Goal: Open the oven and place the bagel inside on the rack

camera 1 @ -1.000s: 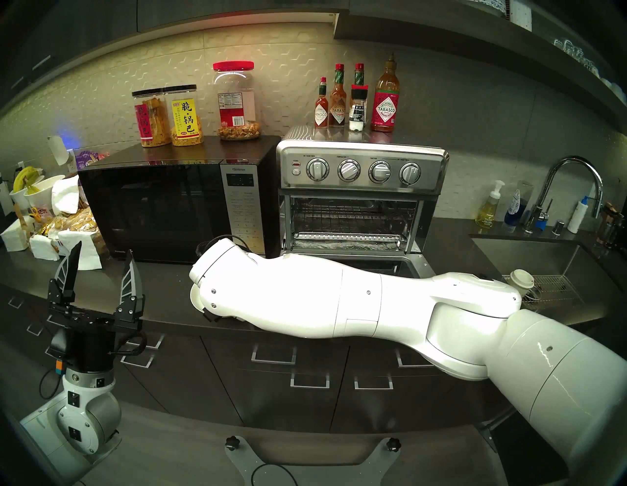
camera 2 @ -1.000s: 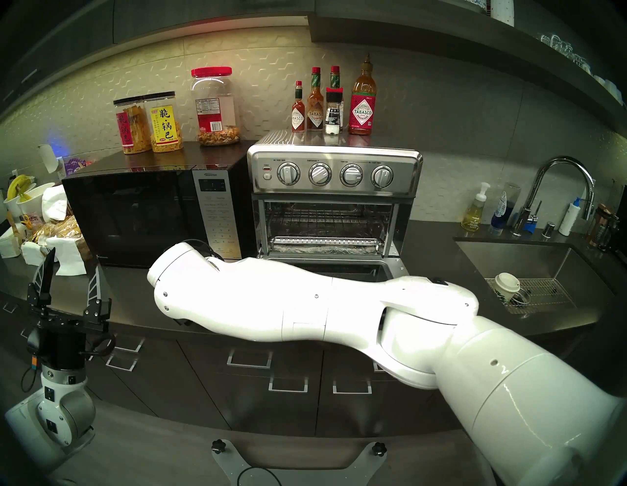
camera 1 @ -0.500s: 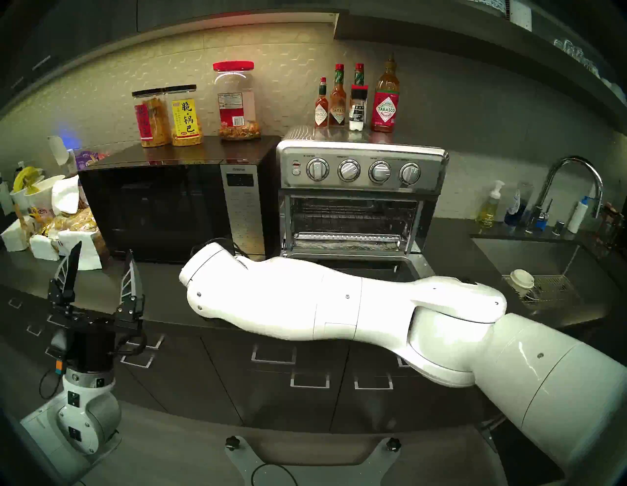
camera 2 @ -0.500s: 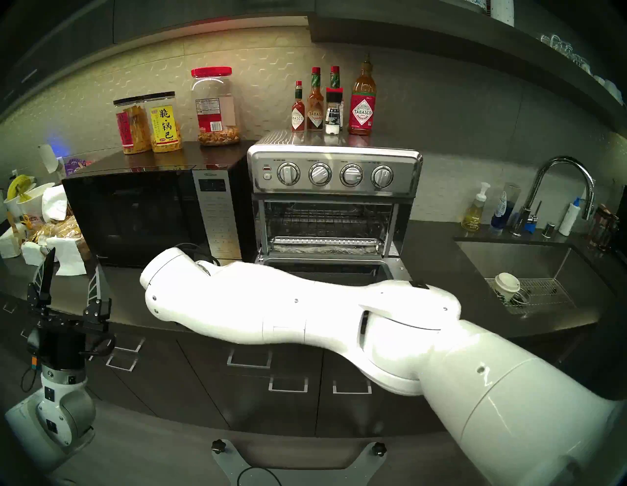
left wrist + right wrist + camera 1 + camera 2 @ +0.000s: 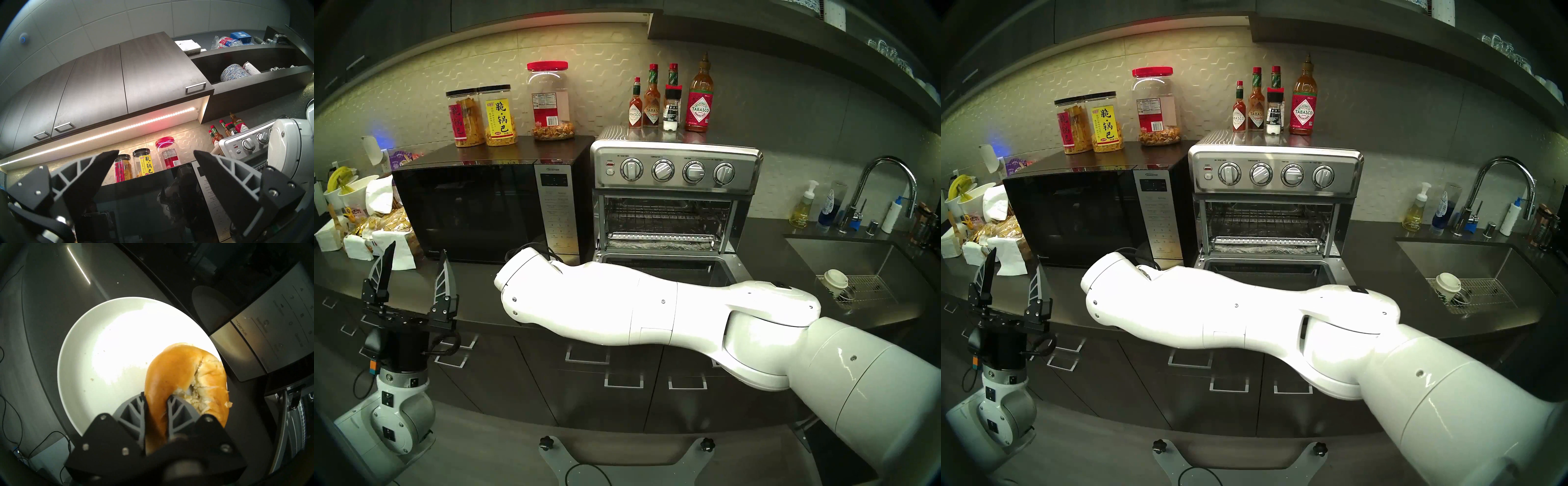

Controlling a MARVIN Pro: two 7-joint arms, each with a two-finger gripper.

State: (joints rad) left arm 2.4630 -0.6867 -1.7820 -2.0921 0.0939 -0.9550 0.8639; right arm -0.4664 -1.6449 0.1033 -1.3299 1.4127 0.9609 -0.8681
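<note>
Although the right arm hides its own claw in the head stereo left view, the oven (image 5: 675, 200) stands plainly open just right of the black microwave (image 5: 487, 210), its door (image 5: 667, 268) folded down flat toward the robot and the rack (image 5: 667, 217) bare inside the cavity. The left claw (image 5: 412, 271) is raised well left of the oven, off the microwave's near left corner, its jaws spread wide and empty.

The head stereo right view repeats this: the oven (image 5: 1275, 203) is open, the rack (image 5: 1266, 220) holds nothing, and the left claw (image 5: 1012, 281) is released.

In the left wrist view the left claw (image 5: 156, 159) gapes toward the jars on top of the microwave (image 5: 136, 200), with the oven (image 5: 249, 146) at its right edge.

The right wrist view shows the task's thing. The bagel (image 5: 185, 378) lies at the edge of a white plate (image 5: 95, 365) on the table (image 5: 51, 302), the plate's rim close to the microwave's control panel (image 5: 271, 331), left of the oven. The right claw (image 5: 157, 399) is clenched across one side of the ring, one finger on the outer crust and one in the centre hole. The bagel looks light and soft, with a smooth crust and a torn, crumbly cut face; pinching hard would likely dent it or split the halves. Hold through the hole seems sound.
</note>
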